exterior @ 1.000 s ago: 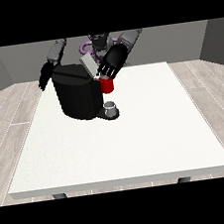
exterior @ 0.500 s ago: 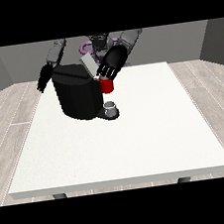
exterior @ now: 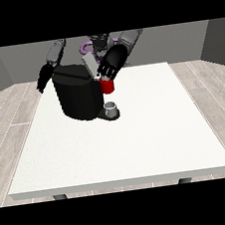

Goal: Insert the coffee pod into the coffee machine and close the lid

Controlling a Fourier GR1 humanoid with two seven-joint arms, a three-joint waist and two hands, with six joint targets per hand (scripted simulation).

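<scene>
Black coffee machine point(exterior: 77, 96); white table point(exterior: 138, 141).

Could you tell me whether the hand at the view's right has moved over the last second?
No: the hand at the view's right sits just above the red thing at the machine, as before.

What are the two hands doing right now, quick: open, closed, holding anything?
Hand at the view's right: over the coffee machine, at a red thing at the machine; grip cannot be told.
Hand at the view's left: hangs beside the machine; cannot be told.

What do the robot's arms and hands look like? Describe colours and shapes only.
Both arms are grey, rounded segments. Each ends in a black hand: the hand at the view's right looks broad and bulky, the hand at the view's left narrower and darker.
</scene>
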